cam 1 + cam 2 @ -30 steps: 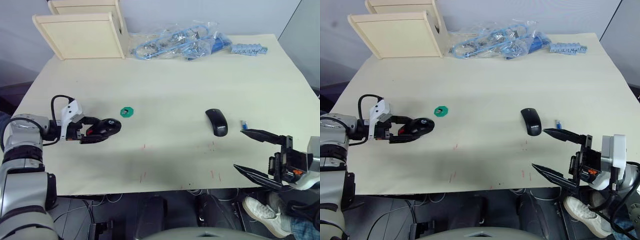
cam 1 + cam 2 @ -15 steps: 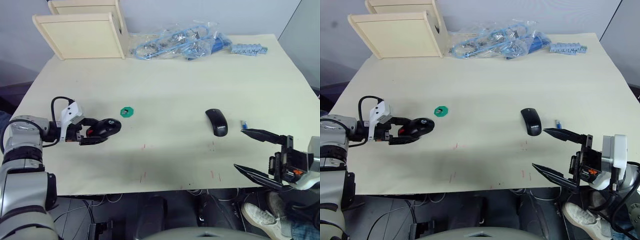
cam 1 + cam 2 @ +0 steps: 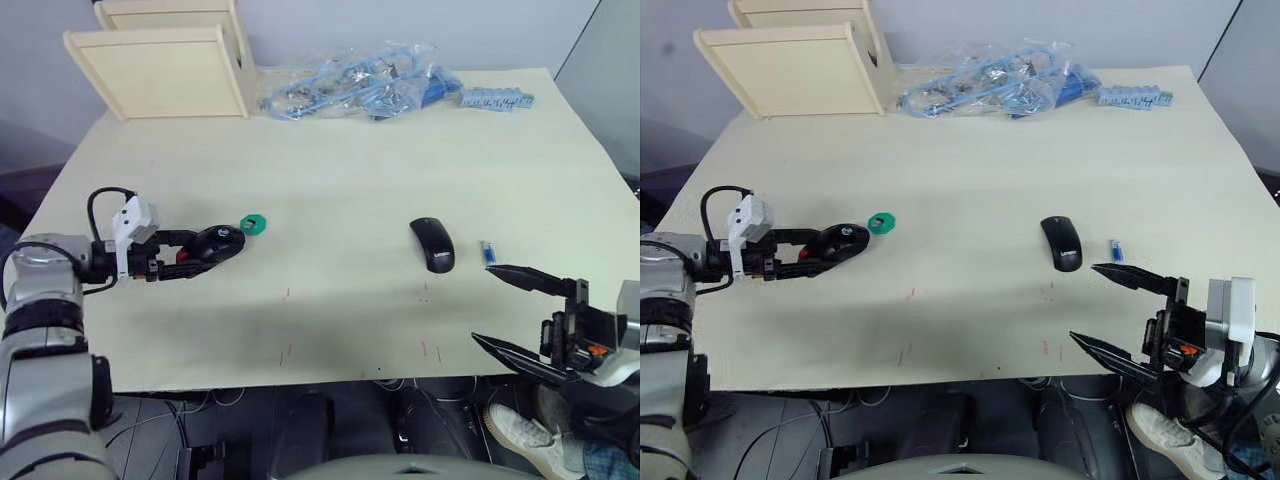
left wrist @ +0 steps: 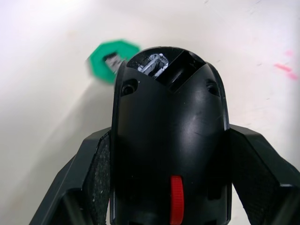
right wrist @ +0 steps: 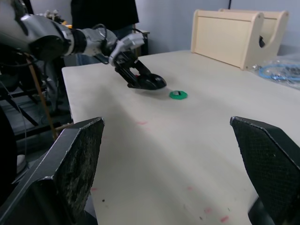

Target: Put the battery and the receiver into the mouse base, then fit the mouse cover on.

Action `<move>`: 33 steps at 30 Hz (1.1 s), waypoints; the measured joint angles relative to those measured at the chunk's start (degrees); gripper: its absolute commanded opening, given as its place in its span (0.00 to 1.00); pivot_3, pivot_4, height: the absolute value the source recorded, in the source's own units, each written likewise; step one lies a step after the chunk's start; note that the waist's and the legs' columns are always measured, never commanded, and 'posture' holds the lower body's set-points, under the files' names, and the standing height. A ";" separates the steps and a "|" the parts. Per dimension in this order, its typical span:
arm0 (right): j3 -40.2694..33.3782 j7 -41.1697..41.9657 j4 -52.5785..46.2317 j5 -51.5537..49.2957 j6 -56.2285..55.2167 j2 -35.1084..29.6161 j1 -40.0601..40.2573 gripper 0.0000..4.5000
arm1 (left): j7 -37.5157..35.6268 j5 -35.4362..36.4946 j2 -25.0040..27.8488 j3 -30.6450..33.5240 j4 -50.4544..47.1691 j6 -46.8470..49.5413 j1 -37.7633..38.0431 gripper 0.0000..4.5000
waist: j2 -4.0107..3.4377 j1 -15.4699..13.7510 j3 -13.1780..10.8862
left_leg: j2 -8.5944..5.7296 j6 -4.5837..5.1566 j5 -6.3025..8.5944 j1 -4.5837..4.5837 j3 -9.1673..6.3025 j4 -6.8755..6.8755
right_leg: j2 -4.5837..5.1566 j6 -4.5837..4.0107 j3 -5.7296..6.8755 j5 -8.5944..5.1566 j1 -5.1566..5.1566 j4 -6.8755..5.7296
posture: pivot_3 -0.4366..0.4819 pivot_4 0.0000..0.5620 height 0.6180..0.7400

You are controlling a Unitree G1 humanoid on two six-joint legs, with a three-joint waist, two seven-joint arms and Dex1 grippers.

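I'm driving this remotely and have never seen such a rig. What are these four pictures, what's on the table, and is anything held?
It is a two-armed humanoid robot. Two pictures come from its head, looking down over the table; the other two from cameras on each wrist. The left gripper is shut on the mouse base, next to a green disc. The right gripper hangs open and empty at the table's near edge. Beyond it lie the mouse cover and the small blue battery. At the far edge sit wooden stands and bagged blue parts.
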State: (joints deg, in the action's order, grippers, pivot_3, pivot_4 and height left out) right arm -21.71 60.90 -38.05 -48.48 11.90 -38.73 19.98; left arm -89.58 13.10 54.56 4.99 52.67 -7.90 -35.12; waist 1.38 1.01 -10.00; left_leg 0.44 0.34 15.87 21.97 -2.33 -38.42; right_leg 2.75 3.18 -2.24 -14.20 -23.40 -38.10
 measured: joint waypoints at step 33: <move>-3.27 4.83 3.37 1.22 -1.07 -0.29 4.86 1.00 | 38.62 9.11 -4.57 -15.99 -84.15 55.75 17.51 0.65 | -0.05 -0.44 0.00 | -0.08 -0.01 0.00 -0.03 -0.37 0.02 | 0.02 0.05 -0.01 0.02 0.08 0.10 | 0.48 0.27 1.00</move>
State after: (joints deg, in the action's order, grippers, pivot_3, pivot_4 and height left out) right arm -24.98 65.73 -34.67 -47.26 10.84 -39.01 24.84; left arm -50.96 22.20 49.99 -11.01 -31.48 47.86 -17.61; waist 1.32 0.57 -10.01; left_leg 0.36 0.33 15.87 21.94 -2.71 -38.40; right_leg 2.77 3.23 -2.25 -14.18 -23.32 -38.00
